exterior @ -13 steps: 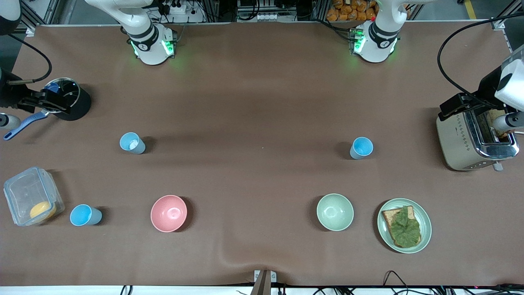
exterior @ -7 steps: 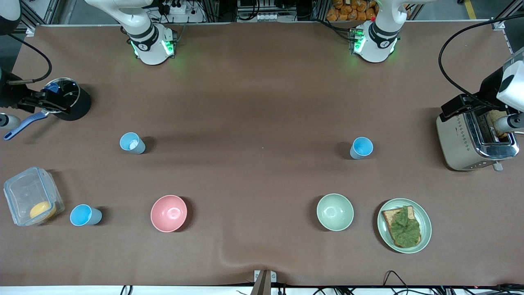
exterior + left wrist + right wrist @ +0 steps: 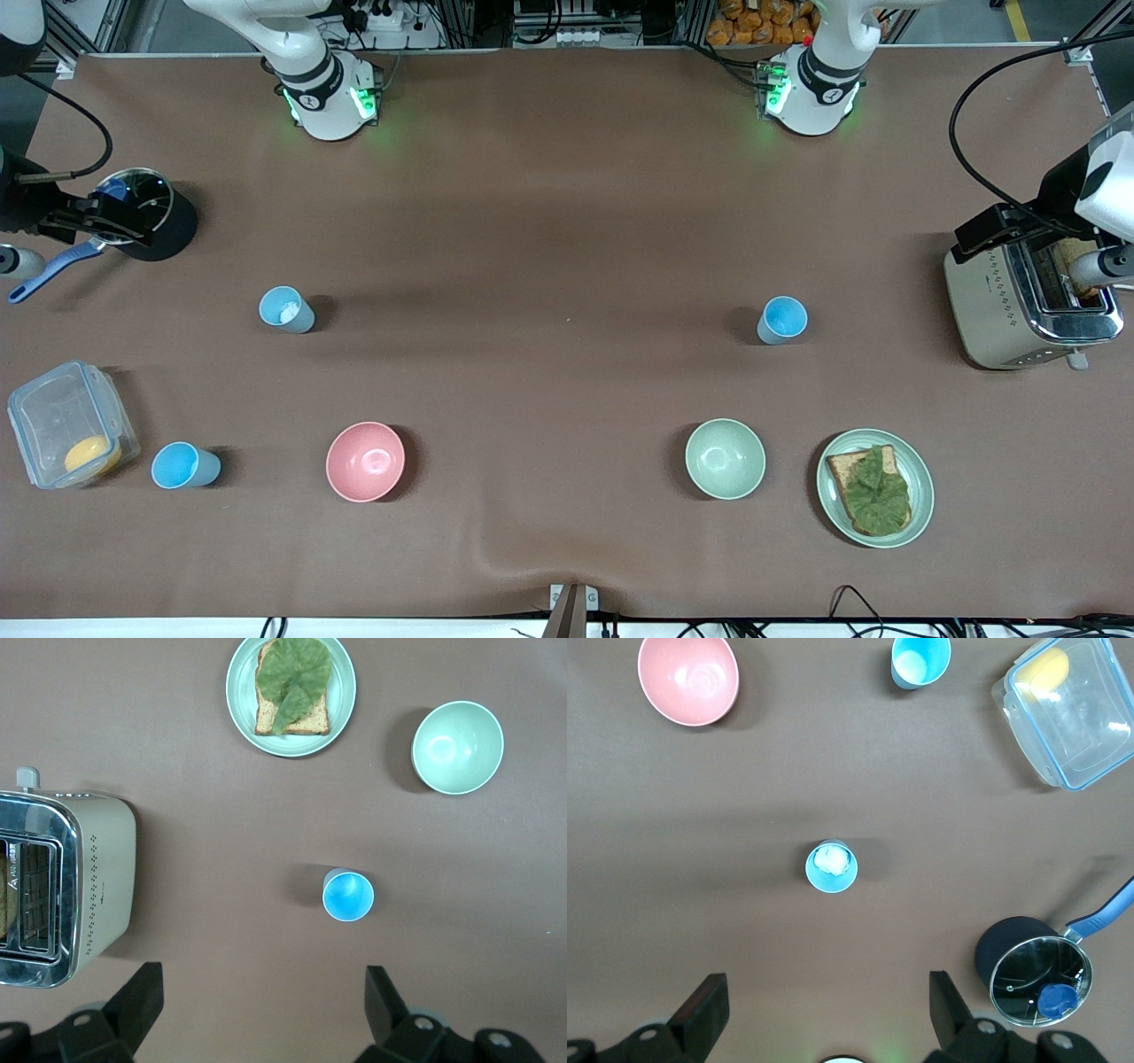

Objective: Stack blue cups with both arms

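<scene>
Three blue cups stand upright on the brown table. One cup (image 3: 286, 309) (image 3: 831, 866) holds something white. A second cup (image 3: 184, 465) (image 3: 920, 660) stands nearer the front camera, beside a clear container. The third cup (image 3: 782, 320) (image 3: 348, 895) stands toward the left arm's end, near the toaster. My left gripper (image 3: 263, 983) hangs high over the table, open and holding nothing, well clear of the third cup. My right gripper (image 3: 828, 988) also hangs high and open with nothing in it, apart from the cup with the white thing.
A pink bowl (image 3: 365, 461) and a pale-green bowl (image 3: 725, 458) sit nearer the front camera. A plate (image 3: 923, 483) carries toast with lettuce. A toaster (image 3: 1028, 301) stands at the left arm's end. A black pot (image 3: 168, 230) and a clear container (image 3: 53, 416) stand at the right arm's end.
The left arm's hand has stayed still over the toaster. The cups and the right arm have not moved.
</scene>
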Tool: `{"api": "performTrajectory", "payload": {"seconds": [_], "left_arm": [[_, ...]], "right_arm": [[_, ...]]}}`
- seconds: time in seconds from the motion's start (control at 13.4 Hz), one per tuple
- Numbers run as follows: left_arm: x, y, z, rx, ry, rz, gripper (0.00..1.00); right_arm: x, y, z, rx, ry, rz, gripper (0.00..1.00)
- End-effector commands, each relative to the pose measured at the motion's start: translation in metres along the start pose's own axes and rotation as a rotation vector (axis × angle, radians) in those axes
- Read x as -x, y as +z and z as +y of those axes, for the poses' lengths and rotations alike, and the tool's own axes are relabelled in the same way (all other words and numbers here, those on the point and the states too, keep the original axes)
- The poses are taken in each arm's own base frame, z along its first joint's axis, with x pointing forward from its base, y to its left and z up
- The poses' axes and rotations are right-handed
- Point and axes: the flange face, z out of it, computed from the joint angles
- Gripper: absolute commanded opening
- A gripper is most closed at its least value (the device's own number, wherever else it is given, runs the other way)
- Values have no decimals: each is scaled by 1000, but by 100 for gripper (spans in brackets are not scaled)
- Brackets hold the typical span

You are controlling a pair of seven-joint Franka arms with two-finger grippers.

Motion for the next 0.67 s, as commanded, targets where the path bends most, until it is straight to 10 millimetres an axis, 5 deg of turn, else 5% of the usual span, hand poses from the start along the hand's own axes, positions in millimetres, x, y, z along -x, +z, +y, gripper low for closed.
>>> {"api": "performTrajectory", "payload": {"seconds": [0.0,0.6], "left_arm": [[0,-1,-2,-20,-6,14,100],[1,-2,-2,-20,-6,16,100]], "right_arm": [[2,-4,0,2,7,1,100],[2,-2,4,2,10,-6,100]]}}
